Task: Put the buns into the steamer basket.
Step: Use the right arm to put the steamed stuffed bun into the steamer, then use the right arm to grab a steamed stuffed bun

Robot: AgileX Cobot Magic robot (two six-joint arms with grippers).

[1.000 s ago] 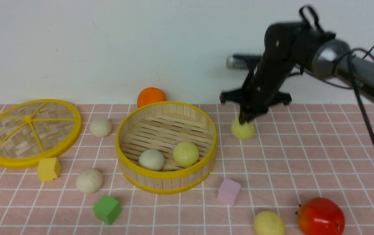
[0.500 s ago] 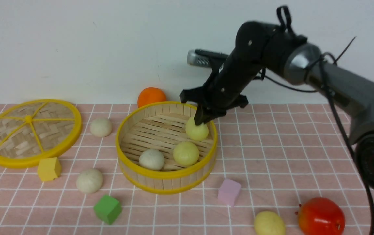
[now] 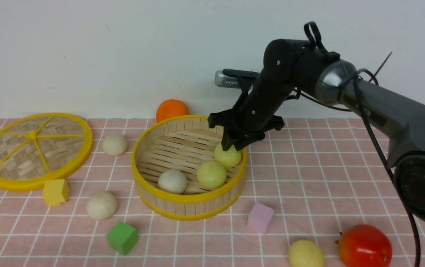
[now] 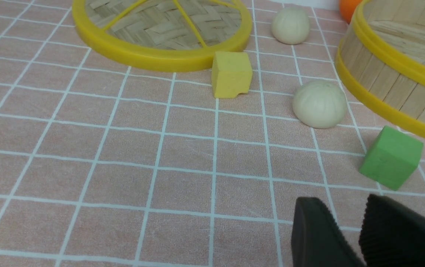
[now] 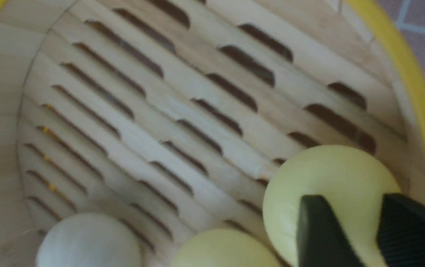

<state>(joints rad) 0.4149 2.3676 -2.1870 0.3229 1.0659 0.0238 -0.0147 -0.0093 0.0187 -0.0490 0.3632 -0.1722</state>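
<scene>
Covering bun top: end effector

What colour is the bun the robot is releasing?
Pale yellow bun, being released by the right gripper; clearest in the right wrist view.

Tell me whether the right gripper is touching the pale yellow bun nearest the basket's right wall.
Touching. In the right wrist view the right gripper's black fingers are open against the pale yellow bun's top, with no gap showing.

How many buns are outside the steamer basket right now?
3: far off-white bun beside the lid, near off-white bun by the green cube, yellow bun beside the red fruit.
</scene>
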